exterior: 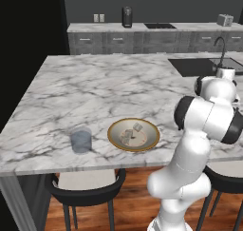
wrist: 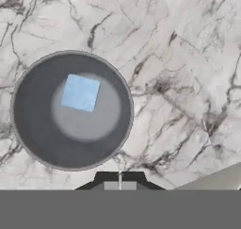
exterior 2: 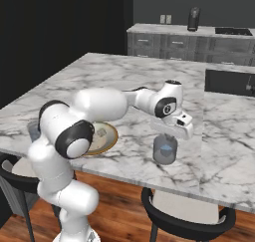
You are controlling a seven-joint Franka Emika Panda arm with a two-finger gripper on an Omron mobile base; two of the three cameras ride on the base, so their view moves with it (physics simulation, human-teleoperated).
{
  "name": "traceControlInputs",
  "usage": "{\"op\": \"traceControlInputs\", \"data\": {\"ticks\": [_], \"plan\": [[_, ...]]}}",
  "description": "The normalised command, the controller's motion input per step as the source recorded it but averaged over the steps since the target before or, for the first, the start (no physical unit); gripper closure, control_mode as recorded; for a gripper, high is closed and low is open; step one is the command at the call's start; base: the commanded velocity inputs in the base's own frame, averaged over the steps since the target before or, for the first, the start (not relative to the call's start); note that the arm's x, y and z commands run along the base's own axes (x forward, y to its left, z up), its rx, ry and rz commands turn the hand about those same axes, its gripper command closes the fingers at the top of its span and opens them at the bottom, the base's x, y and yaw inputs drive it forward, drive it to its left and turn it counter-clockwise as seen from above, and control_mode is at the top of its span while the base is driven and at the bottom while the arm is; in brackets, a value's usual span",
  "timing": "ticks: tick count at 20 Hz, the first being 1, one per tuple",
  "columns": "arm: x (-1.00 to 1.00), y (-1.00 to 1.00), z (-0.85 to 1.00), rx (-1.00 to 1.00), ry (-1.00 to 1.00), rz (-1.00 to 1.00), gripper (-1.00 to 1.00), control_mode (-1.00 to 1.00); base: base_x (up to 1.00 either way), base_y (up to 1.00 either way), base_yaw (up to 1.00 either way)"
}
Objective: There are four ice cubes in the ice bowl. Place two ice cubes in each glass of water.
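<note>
White arm's two-finger gripper [wrist: 119, 181] sat at bottom centre of hand view, dark tips pressed together, nothing pinched. Directly ahead, left-centre of hand view, a short translucent blue-grey glass of water [wrist: 71, 110] stood on the white grey-veined marble counter [wrist: 188, 58], one pale bluish ice cube [wrist: 80, 93] inside, upper left of its floor. In right base view the same glass [exterior 2: 165, 149] stood lower centre, just under the hand, near the counter's front edge. In left base view, second blue-grey tumbler [exterior: 81, 139] was lower left; wide shallow golden-rimmed ice bowl [exterior: 133, 134] beside it at centre, holding pale grey-white cubes [exterior: 138, 127], count unclear. Black-framed stools [exterior: 85, 187] below the counter edge.
</note>
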Motion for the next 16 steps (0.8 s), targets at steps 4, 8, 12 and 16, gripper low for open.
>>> {"op": "traceControlInputs", "data": {"ticks": [4, 8, 12, 16], "plan": [[-0.74, 0.49, 0.24, 0.03, -0.06, 0.02, 1.00, -1.00, 0.00, 0.00, 0.00], [-0.46, 0.65, 0.13, 0.08, -0.08, 0.01, 1.00, -1.00, 0.00, 0.00, 0.00], [-0.20, 0.88, 0.19, 0.01, -0.10, 0.00, 1.00, -1.00, 0.00, 0.00, 0.00], [0.03, 0.96, 0.25, 0.00, -0.01, 0.00, 1.00, -1.00, 0.00, 0.00, 0.00]]}}
